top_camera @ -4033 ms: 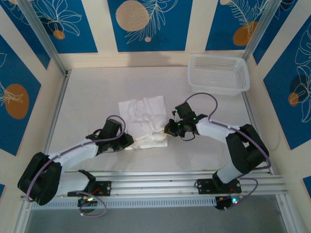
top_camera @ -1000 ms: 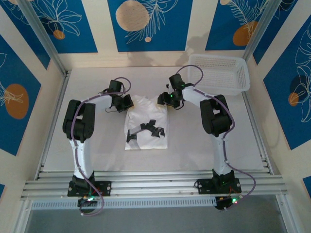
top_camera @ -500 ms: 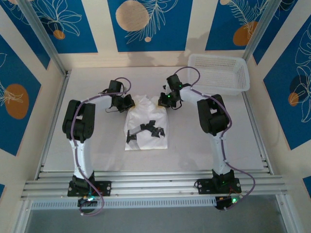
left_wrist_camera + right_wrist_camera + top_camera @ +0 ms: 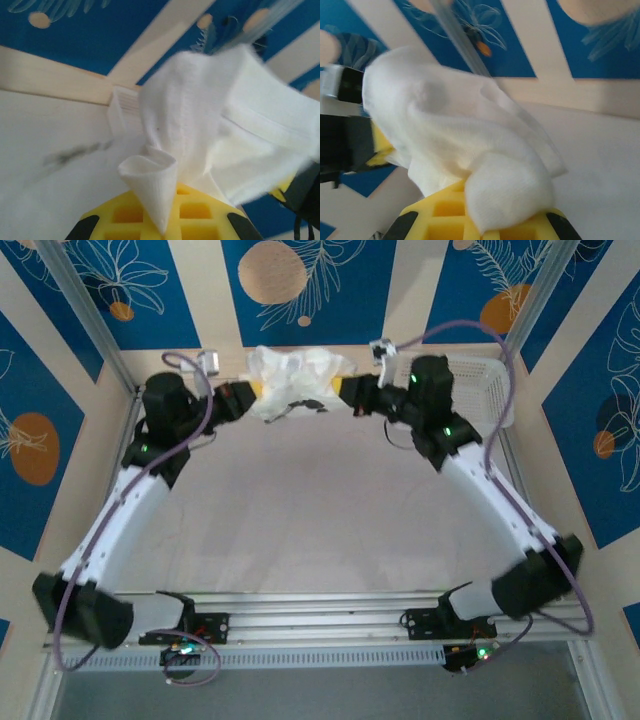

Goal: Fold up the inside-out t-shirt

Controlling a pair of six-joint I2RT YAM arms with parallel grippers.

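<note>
The inside-out t-shirt [image 4: 292,377] is a bunched white cloth hanging in the air over the back of the table, stretched between both grippers. My left gripper [image 4: 238,397] is shut on its left end, and my right gripper [image 4: 352,393] is shut on its right end. In the left wrist view a cone of white t-shirt [image 4: 200,110] sticks out of the yellow left gripper [image 4: 167,222]. In the right wrist view a fold of the t-shirt [image 4: 450,125] bulges over the yellow right gripper [image 4: 490,222]. The dark print shows at the t-shirt's lower edge.
A white mesh basket [image 4: 487,392] stands at the back right, partly behind my right arm. Both arms arch high over the grey table [image 4: 320,520]. Metal frame posts [image 4: 90,320] rise at the back corners, close to the raised grippers.
The shirt lay on the table with both grippers at its far corners. The right gripper has shut on it, and both arms have lifted it high toward the back wall.
</note>
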